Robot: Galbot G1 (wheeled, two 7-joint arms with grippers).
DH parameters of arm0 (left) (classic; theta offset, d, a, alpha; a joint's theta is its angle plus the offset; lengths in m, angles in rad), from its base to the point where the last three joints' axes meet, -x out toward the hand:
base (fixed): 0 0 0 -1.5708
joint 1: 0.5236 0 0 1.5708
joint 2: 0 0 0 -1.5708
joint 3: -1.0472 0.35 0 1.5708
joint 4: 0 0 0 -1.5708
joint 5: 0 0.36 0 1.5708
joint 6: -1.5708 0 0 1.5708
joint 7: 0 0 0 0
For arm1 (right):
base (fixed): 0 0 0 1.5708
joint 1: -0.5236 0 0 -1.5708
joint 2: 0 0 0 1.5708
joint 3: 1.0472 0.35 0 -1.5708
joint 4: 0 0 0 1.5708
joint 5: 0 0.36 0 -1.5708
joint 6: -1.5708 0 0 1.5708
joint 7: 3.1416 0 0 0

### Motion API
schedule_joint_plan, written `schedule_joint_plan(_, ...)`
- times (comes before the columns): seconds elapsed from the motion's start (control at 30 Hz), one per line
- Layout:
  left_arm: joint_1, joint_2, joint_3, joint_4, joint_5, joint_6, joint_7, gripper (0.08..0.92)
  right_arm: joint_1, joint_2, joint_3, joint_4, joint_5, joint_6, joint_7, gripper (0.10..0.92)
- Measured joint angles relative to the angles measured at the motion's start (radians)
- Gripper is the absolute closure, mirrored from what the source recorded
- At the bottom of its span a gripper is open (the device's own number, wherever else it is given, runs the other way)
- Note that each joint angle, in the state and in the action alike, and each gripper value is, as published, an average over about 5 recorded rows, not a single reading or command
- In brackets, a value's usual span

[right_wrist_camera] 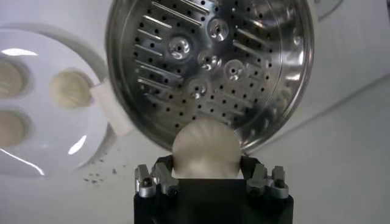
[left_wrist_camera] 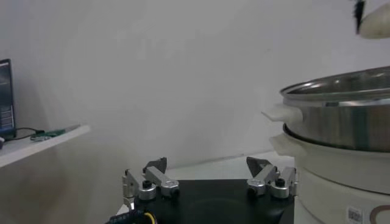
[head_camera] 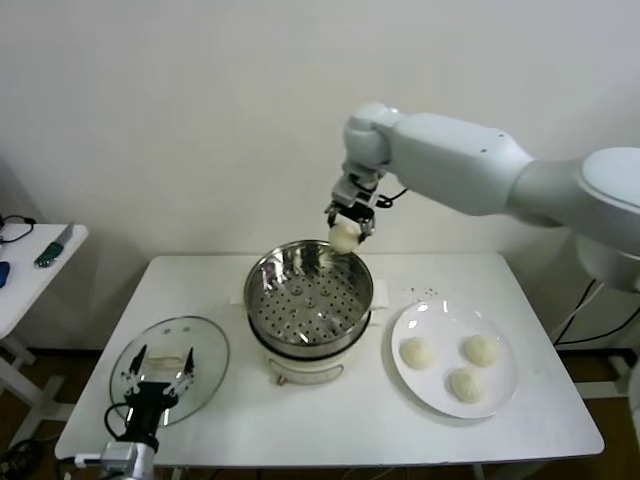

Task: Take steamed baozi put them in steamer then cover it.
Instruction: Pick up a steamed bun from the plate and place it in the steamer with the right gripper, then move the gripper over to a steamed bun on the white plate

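Table (head_camera: 300, 425): white, rectangular, bearing all items listed below.

Steamer (head_camera: 309, 296): round shiny steel pot on a white base with side handles, at the table's centre. Perforated tray (right_wrist_camera: 207, 67) inside, with nothing on it. Seen also from the left wrist (left_wrist_camera: 341, 115), its steel wall and white handle in profile.

Right gripper (head_camera: 349, 222): raised above the far rim of the steamer, on a white arm reaching in from the right. Jaws narrowed onto one baozi (head_camera: 344, 237), held clear of the tray. In the right wrist view the gripper (right_wrist_camera: 207, 176) has the pale bun (right_wrist_camera: 206, 149) between its fingers, with the steamer's rim directly beneath.

Remaining baozi: three, pale cream, on a flat white plate (head_camera: 497, 395) to the right of the steamer. One at the plate's left (head_camera: 416, 352), one at its far right (head_camera: 481, 349), one nearest the front edge (head_camera: 466, 385). None touch each other.

Glass lid (head_camera: 205, 345): round, lying flat on the table's near left, well apart from the steamer.

Left gripper (head_camera: 160, 378): low at the near left, over the lid's near edge. Jaws spread wide, holding nothing (left_wrist_camera: 210, 181).

Side table (head_camera: 30, 265): white, at far left, carrying small objects too small to identify.
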Motion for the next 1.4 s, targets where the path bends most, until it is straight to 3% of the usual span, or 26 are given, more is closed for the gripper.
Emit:
schedule_joint_plan(0.3, -0.006, -0.001, 0.000, -0.011, 0.002, 0.012, 0.004, 0.177, -0.109, 0.127, 0.056, -0.087, -0.169, 0.108, 0.014, 0.313)
schedule_joint_plan(0.77, -0.012, -0.001, 0.001, -0.010, 0.001, 0.014, 0.002, 0.177, -0.226, 0.175, 0.095, -0.141, -0.334, 0.171, 0.019, 0.302)
schedule_joint_plan(1.03, -0.011, -0.001, 0.001, -0.011, 0.001, 0.016, 0.002, 0.177, -0.249, 0.182, 0.116, -0.159, -0.382, 0.182, 0.016, 0.209)
schedule_joint_plan(1.4, -0.006, 0.000, -0.001, -0.016, 0.001, 0.018, 0.000, 0.177, -0.216, 0.130, 0.127, -0.112, -0.352, 0.176, -0.005, 0.202)
